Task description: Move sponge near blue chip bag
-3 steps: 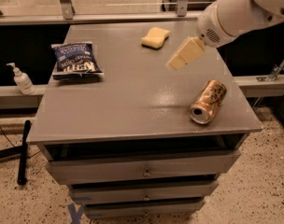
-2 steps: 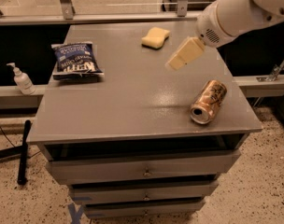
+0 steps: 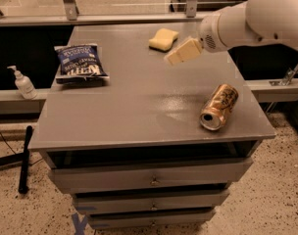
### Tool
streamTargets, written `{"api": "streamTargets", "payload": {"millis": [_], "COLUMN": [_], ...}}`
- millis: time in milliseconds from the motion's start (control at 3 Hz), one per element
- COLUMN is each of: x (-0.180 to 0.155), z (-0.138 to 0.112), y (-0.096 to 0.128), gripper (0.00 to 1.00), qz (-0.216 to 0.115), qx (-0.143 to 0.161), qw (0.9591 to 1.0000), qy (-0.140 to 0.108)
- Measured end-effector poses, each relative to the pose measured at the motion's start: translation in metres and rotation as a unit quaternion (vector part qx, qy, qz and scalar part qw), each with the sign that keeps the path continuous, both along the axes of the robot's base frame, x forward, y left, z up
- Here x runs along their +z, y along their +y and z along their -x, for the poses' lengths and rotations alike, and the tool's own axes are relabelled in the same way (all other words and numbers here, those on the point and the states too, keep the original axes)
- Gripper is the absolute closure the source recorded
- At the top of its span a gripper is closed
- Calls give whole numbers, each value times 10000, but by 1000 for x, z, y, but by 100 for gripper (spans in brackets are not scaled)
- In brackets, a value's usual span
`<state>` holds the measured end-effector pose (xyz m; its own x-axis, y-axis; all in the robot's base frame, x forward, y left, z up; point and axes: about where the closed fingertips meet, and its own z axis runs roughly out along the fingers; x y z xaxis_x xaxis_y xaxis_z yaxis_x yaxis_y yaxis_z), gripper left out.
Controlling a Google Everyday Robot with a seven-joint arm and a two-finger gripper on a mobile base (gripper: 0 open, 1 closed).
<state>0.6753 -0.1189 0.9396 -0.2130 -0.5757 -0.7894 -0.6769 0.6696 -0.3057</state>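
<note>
The pale yellow sponge (image 3: 163, 39) lies on the grey cabinet top (image 3: 139, 102) at the back, right of centre. The dark navy blue chip bag (image 3: 80, 62) lies flat at the back left, well apart from the sponge. My gripper (image 3: 174, 56) hangs on the white arm (image 3: 257, 18) that comes in from the upper right. It hovers above the top, just in front and to the right of the sponge, and holds nothing.
A gold drink can (image 3: 218, 106) lies on its side near the front right edge. A pump bottle (image 3: 22, 82) stands on a ledge left of the cabinet. Drawers (image 3: 149, 180) sit below the top. A railing runs behind.
My gripper has moved left and back, closer to the sponge. The sponge, bag and can have not moved.
</note>
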Motion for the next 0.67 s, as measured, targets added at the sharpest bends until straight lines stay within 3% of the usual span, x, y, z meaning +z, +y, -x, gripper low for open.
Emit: {"api": "streamTargets", "payload": {"millis": [333, 667], "x": [-8, -19], "z": [-54, -100], "y": [8, 18], "gripper": [0, 0], "qz": [-700, -1099], "qx": [-186, -218], "qw": [9967, 9924], "qy": [-370, -505]}}
